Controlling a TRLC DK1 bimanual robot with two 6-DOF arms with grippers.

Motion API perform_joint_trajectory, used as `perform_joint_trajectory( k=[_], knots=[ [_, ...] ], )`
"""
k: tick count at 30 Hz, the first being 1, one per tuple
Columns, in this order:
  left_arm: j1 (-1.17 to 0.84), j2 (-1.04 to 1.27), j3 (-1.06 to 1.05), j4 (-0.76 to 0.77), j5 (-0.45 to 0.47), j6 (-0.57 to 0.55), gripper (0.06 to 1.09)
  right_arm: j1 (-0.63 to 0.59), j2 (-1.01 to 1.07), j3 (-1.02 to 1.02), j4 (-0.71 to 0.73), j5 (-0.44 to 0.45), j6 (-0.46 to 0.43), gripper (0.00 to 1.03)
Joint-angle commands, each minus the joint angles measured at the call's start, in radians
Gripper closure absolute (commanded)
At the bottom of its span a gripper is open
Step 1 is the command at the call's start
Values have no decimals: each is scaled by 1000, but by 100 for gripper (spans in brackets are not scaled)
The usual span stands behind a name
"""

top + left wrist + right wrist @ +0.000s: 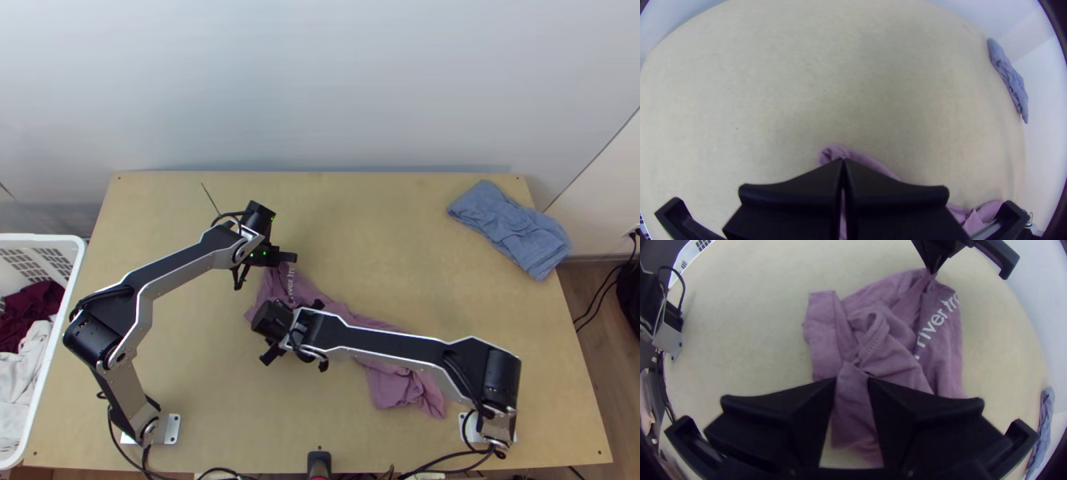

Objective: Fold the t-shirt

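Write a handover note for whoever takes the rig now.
Left gripper: shut, pinching an edge of the mauve t-shirt near its white print.
Right gripper: open, over the shirt's rumpled middle, with cloth between its fingers but not clamped.
Shirt: bunched and creased in a long strip on the table, running from the left gripper to near the right arm's base.
Elsewhere: blue cloth at the far right corner; laundry basket at the left.
Done: one edge gripped.
Left: spread the shirt flat, then make every fold; no neat fold is visible.
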Motion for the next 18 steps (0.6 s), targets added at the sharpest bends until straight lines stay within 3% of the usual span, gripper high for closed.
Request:
perform_joint_trajectory(
  k=[1, 10, 18],
  knots=[
    [0, -1, 1, -12, 0, 3, 105, 0, 31, 3, 3, 20, -13, 100],
    [20, -37, 16, -35, 0, 2, 105, -60, -99, 18, -14, 72, -26, 100],
    [75, -77, 99, -101, 0, -9, 105, -181, -213, 178, -190, 81, -49, 100]
  ],
)
